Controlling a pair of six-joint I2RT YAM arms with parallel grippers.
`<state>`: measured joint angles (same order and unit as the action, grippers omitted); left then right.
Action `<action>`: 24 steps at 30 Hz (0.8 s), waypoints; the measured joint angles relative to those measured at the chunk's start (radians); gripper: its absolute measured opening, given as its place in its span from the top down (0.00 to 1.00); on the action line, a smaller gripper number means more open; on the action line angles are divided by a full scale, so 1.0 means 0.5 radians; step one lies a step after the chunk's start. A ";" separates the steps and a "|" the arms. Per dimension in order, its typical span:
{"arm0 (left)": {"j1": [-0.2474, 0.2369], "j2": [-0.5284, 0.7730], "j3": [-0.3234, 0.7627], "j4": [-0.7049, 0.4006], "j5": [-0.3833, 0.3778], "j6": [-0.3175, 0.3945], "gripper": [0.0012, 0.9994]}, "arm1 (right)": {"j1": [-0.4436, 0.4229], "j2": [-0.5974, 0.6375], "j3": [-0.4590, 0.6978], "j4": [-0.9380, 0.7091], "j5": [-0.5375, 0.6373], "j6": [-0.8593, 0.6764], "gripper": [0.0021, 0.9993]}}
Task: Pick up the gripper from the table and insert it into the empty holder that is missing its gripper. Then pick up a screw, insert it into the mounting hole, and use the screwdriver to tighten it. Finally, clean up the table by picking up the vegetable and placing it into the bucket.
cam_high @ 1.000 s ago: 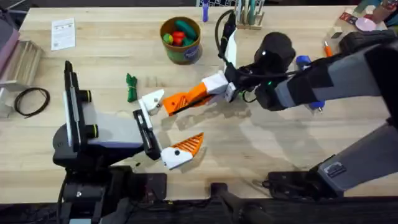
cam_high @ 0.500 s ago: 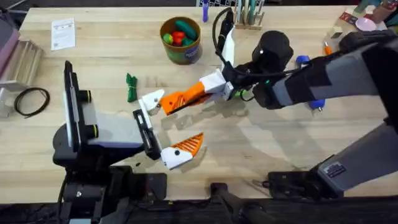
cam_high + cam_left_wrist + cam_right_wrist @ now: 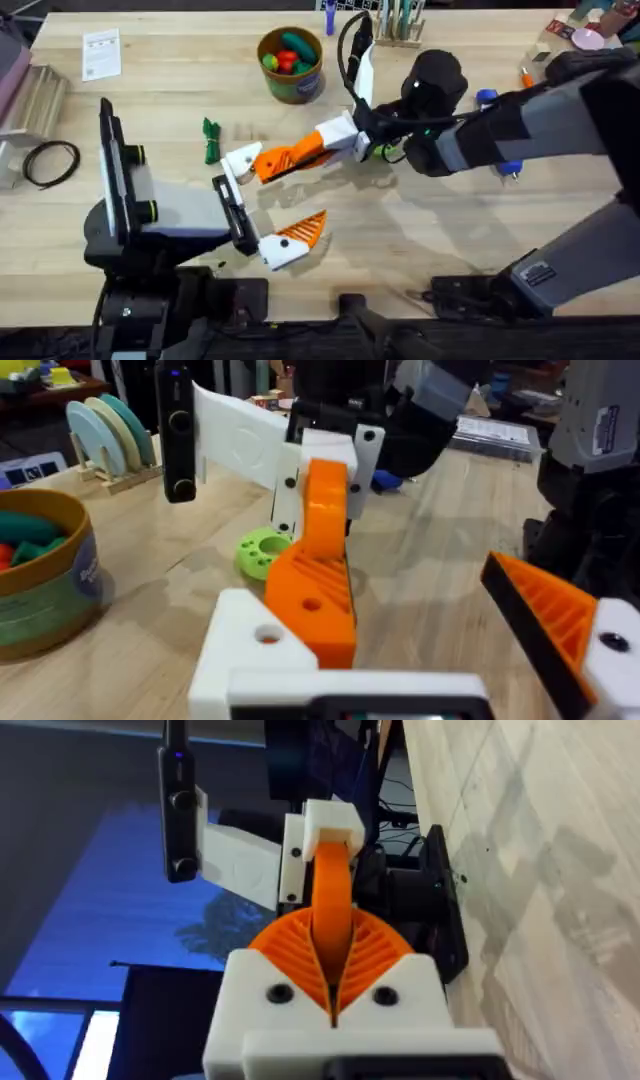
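While the first job is only part done, the rest is all left to do. Far left, a paper (image 3: 100,52) has print too small to read. The left claw (image 3: 272,198) is wide apart: one finger has an orange tip, and the other is the bare holder (image 3: 243,160). The vegetable (image 3: 210,140) lies on the table just beside it, not in the bucket (image 3: 290,62) yet. The bucket has a label band, but I cannot read it. The right claw (image 3: 285,160) is clamped on the gripper (image 3: 330,890), right at the holder. I think it is not pushed in yet. No screw is in. The screwdriver (image 3: 490,100) lies farther right, partly behind the arm.
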<state>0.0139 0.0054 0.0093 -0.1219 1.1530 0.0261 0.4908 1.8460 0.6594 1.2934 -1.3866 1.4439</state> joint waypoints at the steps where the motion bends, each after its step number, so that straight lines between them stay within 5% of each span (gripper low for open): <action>1: 0.001 0.000 0.000 0.001 -0.005 0.000 0.01 | 0.003 0.000 -0.001 0.001 0.010 0.003 0.99; 24: 0.007 0.000 0.001 0.003 -0.017 0.036 0.01 | 0.124 0.088 0.185 -0.134 0.035 -0.003 0.99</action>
<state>0.0174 0.0051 0.0097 -0.1204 1.1442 0.0441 0.5529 1.8899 0.7520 1.2262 -1.3694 1.4422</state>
